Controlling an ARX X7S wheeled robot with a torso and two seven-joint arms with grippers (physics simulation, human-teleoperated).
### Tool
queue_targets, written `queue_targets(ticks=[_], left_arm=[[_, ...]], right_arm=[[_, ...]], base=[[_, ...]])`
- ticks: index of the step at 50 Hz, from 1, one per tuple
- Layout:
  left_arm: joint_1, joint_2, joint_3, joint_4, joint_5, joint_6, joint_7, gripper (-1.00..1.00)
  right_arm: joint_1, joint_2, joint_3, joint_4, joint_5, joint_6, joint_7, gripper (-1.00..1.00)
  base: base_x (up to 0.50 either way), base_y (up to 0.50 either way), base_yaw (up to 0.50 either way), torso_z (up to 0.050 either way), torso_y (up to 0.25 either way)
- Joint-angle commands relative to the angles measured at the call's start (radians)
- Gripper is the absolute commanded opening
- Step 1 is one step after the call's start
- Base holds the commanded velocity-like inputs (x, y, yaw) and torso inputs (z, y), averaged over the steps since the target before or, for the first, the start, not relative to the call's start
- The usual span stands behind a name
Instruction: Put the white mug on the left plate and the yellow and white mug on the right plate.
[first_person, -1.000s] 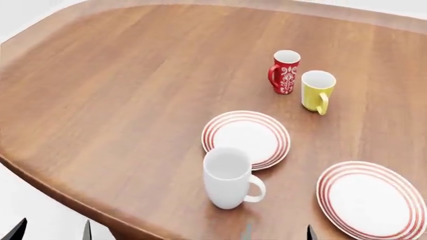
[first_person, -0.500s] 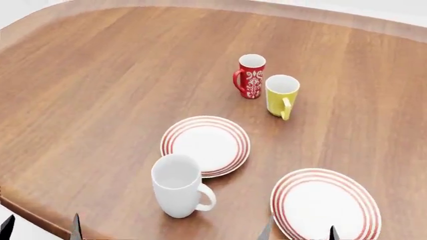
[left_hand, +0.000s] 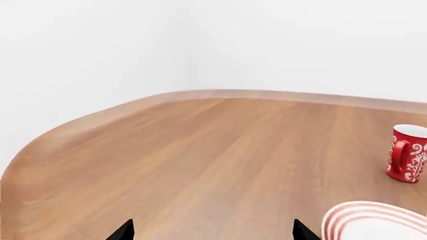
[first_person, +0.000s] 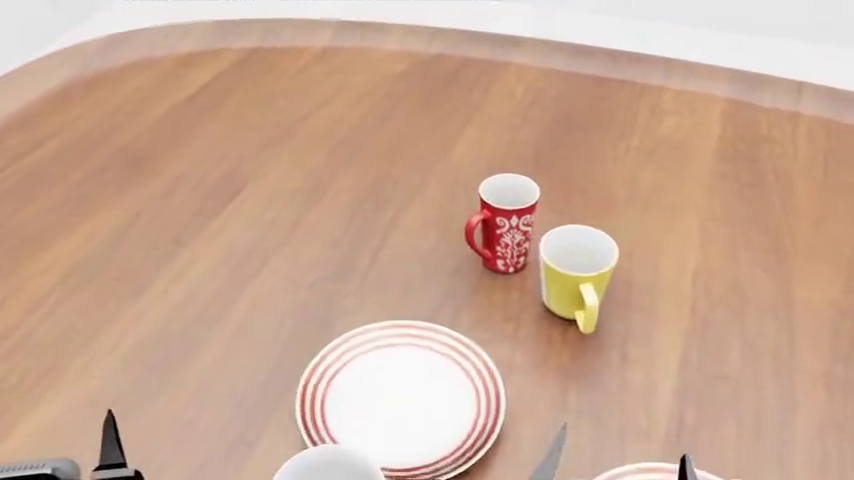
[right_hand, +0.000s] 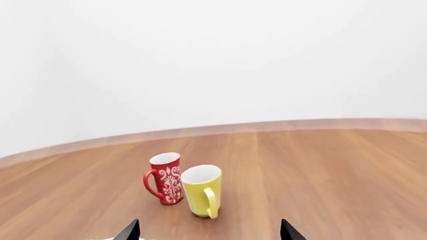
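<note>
The white mug shows only its rim at the head view's bottom edge, just in front of the left plate. Only a sliver of the right plate shows at the bottom edge. The yellow and white mug stands upright beyond the plates, its handle toward me, and also shows in the right wrist view. My left gripper is open and empty at the bottom left, with bare wood between its tips in its wrist view. My right gripper is open and empty, short of the yellow mug.
A red mug with white pattern stands close to the left of the yellow mug, and shows in both wrist views. The left plate's rim shows in the left wrist view. The wooden table curves away at the back.
The head view has shifted, so everything slid down the frame. The white mug and right plate are now mostly cut off at the bottom edge. No object has moved on the table.
</note>
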Motion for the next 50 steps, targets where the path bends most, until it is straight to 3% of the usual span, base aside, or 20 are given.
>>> queue_targets(ticks=[1, 10, 18, 23, 28, 39, 50], left_arm=[[0.013, 0.013, -0.017, 0.017, 0.003, 0.0, 0.027, 1.0], [0.016, 0.007, -0.018, 0.027, -0.008, -0.003, 0.025, 1.0], [0.016, 0.003, -0.027, 0.051, -0.014, -0.014, 0.007, 1.0], [0.012, 0.014, -0.069, 0.094, -0.058, -0.045, -0.021, 1.0], [0.002, 0.027, -0.053, 0.105, -0.043, -0.058, -0.049, 1.0], [0.025, 0.019, -0.086, 0.139, -0.087, -0.06, -0.055, 1.0], [0.038, -0.011, -0.098, 0.166, -0.122, -0.074, -0.037, 1.0]], right_arm=[[-0.002, -0.014, 0.012, 0.009, -0.026, -0.022, -0.028, 1.0], [0.0, -0.01, 0.0, 0.014, -0.029, -0.033, -0.024, 1.0], [-0.006, 0.016, -0.002, 0.0, -0.004, -0.026, -0.045, 1.0], [-0.048, 0.144, -0.022, -0.062, 0.014, 0.087, -0.127, 1.0], [-0.105, 0.267, 0.052, -0.195, 0.144, 0.204, -0.17, 1.0], [-0.265, 0.418, 0.214, -0.417, 0.427, 0.253, -0.245, 1.0], [-0.367, 0.547, 0.185, -0.591, 0.403, 0.337, -0.26, 1.0]], base=[[0.47, 0.16, 0.0, 0.0, 0.0], [0.46, 0.16, 0.0, 0.0, 0.0], [0.04, 0.01, 0.0, 0.0, 0.002], [0.0, 0.0, 0.0, 0.0, 0.0], [0.0, 0.0, 0.0, 0.0, 0.0], [0.0, 0.0, 0.0, 0.0, 0.0], [0.0, 0.0, 0.0, 0.0, 0.0]])
